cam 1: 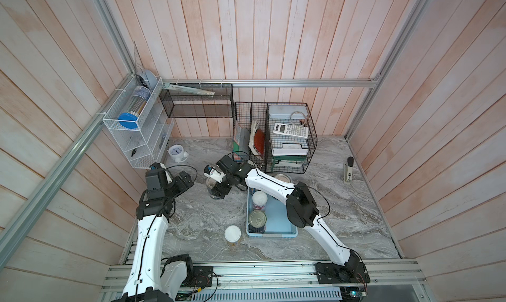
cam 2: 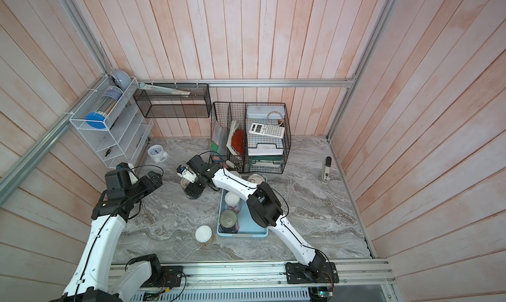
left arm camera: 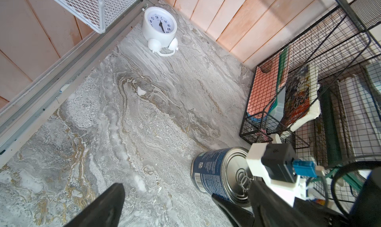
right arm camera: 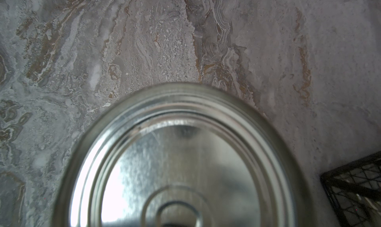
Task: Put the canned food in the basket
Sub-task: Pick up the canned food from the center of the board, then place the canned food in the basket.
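The right gripper (cam 1: 218,191) hangs at a slant over a dark-labelled can (cam 1: 211,183), with its jaws set on either side of the can's wall. I cannot tell whether they press on it or stand just off it, because the wrist hides the contact. The can stands upright on the marble tabletop (cam 1: 342,218), its long axis vertical and its silver top facing up, filling the right wrist view. It sits near the far left corner of the light blue basket (cam 1: 278,218), apart from the rim. A corner of the black wire organizer (cam 1: 312,150) is close behind it.

The basket's long axis runs away from the robot. Along its left wall stand a white-lidded can (cam 1: 259,198) and, nearer the robot, a silver-topped can (cam 1: 257,218), both upright. The near right part of the basket floor is bare blue under the right arm. A second white-lidded can (cam 1: 232,233) stands upright outside, just beside the near left corner. A partly hidden silver-topped can (cam 1: 282,177) shows inside the basket, at its far right corner.

The left gripper (cam 1: 186,179) hovers released, jaws wide with nothing between them, near the dark-labelled can on its left side. Bare marble lies between that can and the second white-lidded can. A wider stretch of it runs to the right of the basket. An alarm clock (cam 1: 176,152) sits in the far left corner, below the white wire rack (cam 1: 131,144).
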Robot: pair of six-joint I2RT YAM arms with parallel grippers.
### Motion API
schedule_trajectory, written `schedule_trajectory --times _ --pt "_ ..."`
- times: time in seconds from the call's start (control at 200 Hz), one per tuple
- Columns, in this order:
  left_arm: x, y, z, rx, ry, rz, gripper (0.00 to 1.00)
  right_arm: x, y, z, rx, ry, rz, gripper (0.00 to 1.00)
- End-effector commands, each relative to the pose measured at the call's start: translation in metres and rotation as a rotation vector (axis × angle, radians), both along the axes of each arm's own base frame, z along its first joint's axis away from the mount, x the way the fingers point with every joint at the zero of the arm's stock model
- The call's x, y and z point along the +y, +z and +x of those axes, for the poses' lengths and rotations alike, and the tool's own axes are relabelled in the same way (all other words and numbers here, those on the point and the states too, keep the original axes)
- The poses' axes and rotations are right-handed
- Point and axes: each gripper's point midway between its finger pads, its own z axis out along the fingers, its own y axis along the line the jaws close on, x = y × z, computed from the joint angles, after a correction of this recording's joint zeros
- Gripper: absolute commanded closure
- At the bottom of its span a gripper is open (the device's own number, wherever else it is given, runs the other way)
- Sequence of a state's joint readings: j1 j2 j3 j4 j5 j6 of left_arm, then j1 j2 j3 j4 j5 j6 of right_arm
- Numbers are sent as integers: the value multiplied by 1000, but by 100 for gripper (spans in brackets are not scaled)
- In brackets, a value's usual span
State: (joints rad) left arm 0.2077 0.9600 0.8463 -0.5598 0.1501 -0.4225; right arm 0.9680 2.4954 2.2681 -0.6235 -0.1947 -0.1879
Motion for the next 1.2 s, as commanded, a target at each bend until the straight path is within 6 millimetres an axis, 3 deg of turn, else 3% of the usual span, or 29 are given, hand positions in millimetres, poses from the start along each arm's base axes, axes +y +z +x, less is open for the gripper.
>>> schedule_trajectory --times 0.0,0.165,0.33,0.435,0.625,0.73,0.83,0.995,1.195 --pt "0 1 0 -22 -9 8 0 3 55 -8 -49 4 80 78" --pt "0 1 0 -19 -7 9 0 -11 116 -24 -105 5 136 82" --pt "1 1 0 -20 -6 10 0 -45 179 -48 -138 -28 194 82" --pt "0 1 0 -19 -8 8 0 -86 215 -63 -164 -95 214 82" --pt "-1 1 0 -20 -12 5 0 -175 254 -98 -204 -244 281 82" --pt "-1 0 0 -16 -14 6 0 -221 258 -114 -191 -342 293 81" --pt "-1 -2 1 -13 -13 2 0 -252 247 -124 -176 -405 270 80" --pt "-1 -3 1 -8 -14 1 0 -268 210 -132 -125 -431 234 79" --pt "0 -3 1 -6 -12 4 0 -294 158 -115 -116 -555 142 79"
